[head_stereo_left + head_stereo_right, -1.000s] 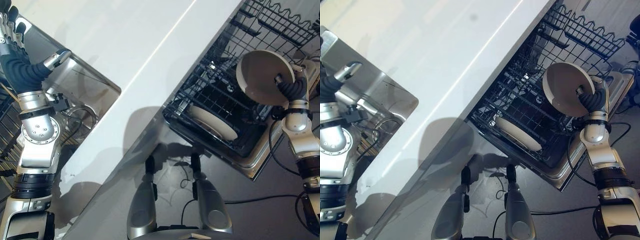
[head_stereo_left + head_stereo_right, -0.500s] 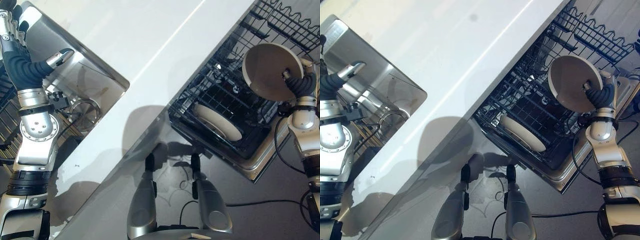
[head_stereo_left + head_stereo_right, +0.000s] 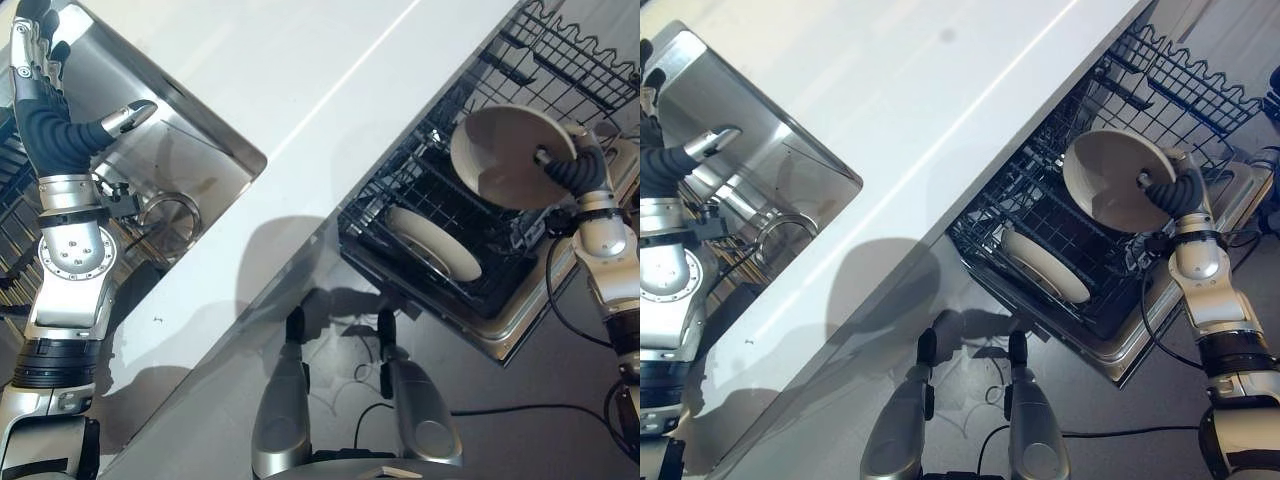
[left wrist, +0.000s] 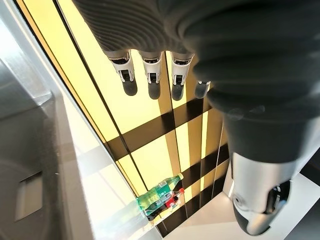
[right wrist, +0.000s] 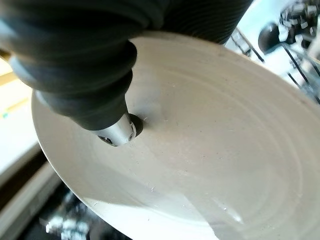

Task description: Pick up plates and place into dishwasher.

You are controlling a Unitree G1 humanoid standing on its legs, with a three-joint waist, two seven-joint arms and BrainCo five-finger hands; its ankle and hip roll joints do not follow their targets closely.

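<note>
My right hand (image 3: 574,172) is shut on a cream plate (image 3: 503,155), thumb (image 5: 118,132) pressed on its face and fingers hidden behind its rim. The plate (image 3: 1114,178) hangs tilted over the open dishwasher's lower rack (image 3: 378,226), its face turned toward the counter. A second cream plate (image 3: 432,243) stands on edge in that rack, below and left of the held one. My left hand (image 3: 36,62) is raised over the sink (image 3: 190,160) at the far left, fingers (image 4: 152,76) straight and open, holding nothing.
A white counter (image 3: 300,90) runs diagonally between the sink and the dishwasher. The upper wire rack (image 3: 585,70) is pulled out behind the held plate. The dishwasher door (image 3: 522,322) lies open below the lower rack. A round drain ring (image 3: 165,212) shows in the sink.
My right hand has carried the plate to the left, further over the lower rack. The view shifted a little. My left hand stays raised over the sink.
</note>
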